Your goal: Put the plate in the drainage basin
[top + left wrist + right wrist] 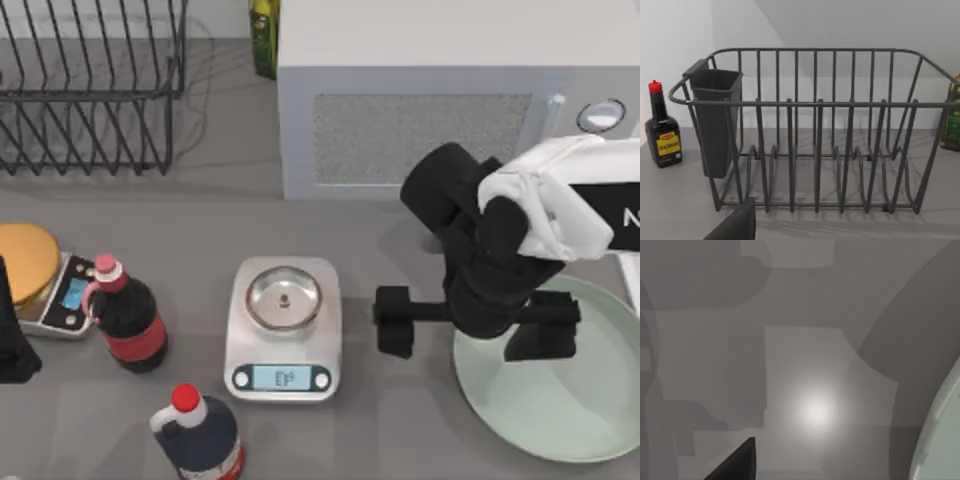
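Right arm fills the right side of the top view, its black wrist hanging over the plate's left rim. Right gripper [478, 322] sits low there, jaws spread wide: one finger lies outside the rim over bare counter [400, 240], the other over the plate's inner surface. Nothing is held between them.

Plate [560, 400], pale mint, lies flat on the counter at the right side, partly cut by the frame edge. In the right wrist view a curved slice of plate [940, 435] appears beside bare grey counter.

The black wire dish rack at the top left is the basin.

Left gripper [15, 335] is parked at the left edge, near a gold-topped scale [40, 275]; jaw state not readable. Its wrist view faces the dish rack [815, 135].

Other items: steel scale [283, 330] mid-counter, two dark bottles [128, 320] [200, 435] to its left, well apart from the plate.

Judgement: step in hand is the approach to grasp; plate not yet lifted. Next move calls for lowering so the rim sits between the jaws, then closing firmly. A shallow rim gives little purchase, so slip on lifting is the risk.
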`<state>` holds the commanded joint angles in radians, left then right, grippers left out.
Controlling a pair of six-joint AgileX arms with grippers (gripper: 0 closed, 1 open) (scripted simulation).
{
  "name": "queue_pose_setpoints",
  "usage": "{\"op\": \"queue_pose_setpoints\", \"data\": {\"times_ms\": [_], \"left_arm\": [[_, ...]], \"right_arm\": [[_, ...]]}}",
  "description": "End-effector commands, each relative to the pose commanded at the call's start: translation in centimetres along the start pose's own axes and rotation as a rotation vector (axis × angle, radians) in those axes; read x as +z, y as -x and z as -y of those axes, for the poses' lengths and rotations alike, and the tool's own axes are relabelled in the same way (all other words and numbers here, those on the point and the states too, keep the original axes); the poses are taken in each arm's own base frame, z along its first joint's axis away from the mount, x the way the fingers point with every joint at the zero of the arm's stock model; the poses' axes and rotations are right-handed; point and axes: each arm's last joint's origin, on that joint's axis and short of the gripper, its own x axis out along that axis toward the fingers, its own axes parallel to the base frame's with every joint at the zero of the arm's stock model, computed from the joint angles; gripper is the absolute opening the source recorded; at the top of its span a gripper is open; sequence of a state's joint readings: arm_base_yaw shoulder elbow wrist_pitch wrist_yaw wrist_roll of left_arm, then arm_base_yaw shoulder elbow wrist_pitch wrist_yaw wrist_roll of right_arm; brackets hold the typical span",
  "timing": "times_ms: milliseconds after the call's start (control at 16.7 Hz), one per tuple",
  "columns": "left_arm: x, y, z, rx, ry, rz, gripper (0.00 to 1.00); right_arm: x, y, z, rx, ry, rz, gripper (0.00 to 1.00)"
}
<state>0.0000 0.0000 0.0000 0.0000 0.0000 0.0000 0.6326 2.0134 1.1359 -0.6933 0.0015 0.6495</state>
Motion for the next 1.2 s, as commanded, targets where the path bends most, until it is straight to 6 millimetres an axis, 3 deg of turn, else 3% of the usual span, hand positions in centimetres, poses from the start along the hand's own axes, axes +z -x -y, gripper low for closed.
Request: {"op": "queue_pose_setpoints", "data": {"times_ms": [720, 1200], "left_arm": [[0.0, 0.0, 0.0, 0.0, 0.0, 0.0, 1.0], [0.0, 0.0, 0.0, 0.0, 0.0, 0.0, 1.0]], "right_arm": [[0.0, 0.0, 0.0, 0.0, 0.0, 0.0, 0.02], [0.0, 0.0, 0.0, 0.0, 0.0, 0.0, 0.0]]}}
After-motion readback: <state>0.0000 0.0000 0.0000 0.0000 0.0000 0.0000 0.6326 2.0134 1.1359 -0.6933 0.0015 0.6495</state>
